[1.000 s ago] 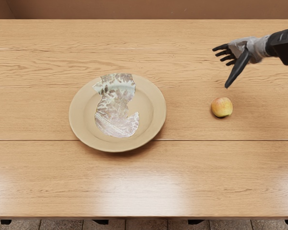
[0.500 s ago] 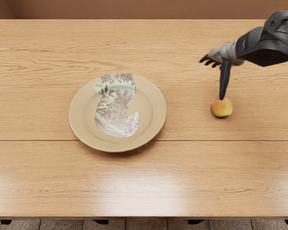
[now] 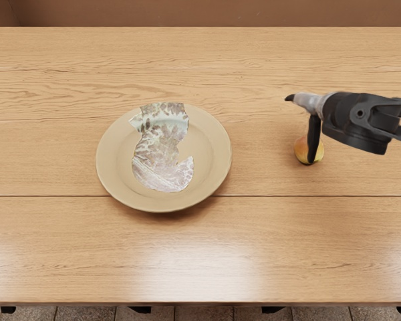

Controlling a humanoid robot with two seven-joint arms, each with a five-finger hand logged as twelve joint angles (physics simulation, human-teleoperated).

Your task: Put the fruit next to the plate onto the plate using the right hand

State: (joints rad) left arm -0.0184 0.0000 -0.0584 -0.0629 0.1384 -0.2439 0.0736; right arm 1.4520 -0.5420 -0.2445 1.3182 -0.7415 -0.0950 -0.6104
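One plate, one fruit, one right hand over it, grip unclear

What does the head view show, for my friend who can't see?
The robot's right hand reaches over a small round yellow-red fruit, partly hiding it, on a light wooden table. A round tan plate with a mottled grey patch sits to its left.

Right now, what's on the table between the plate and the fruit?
Nothing: in the head view only bare wooden table lies between the plate and the apple. The right hand is at the apple itself.
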